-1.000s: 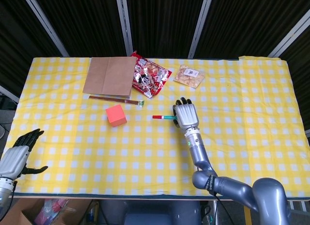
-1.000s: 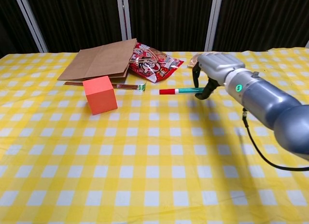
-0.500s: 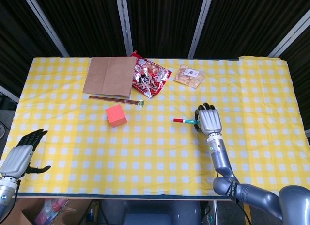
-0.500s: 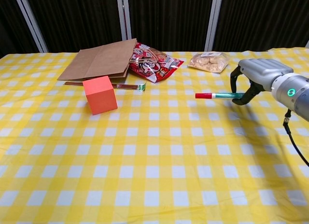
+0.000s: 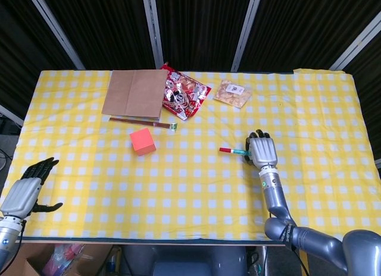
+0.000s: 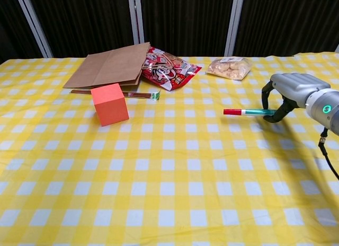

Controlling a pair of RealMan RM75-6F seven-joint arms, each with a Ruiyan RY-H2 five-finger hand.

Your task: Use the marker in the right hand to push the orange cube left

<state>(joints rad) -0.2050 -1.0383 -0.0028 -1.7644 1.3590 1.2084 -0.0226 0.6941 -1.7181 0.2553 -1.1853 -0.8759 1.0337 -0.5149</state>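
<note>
The right hand point(image 6: 290, 92) pinches the marker point(image 6: 249, 112) by its teal barrel, red cap free and aimed at 9 o'clock; its long axis runs 3 to 9 across the worktop point(image 6: 169, 193), roughly level. The orange cube point(image 6: 109, 104) sits well apart at the marker's 9 o'clock, slightly toward 10, just in front of the chopsticks point(image 6: 114, 93) and paper bag point(image 6: 108, 67).

Likely risks: the cap meeting the cube off-centre and spinning it toward the chopsticks, or the light pinch letting the marker slide back on contact. The left hand point(image 5: 27, 190), fingers spread and empty, hangs off the worktop's 7 o'clock corner.
</note>
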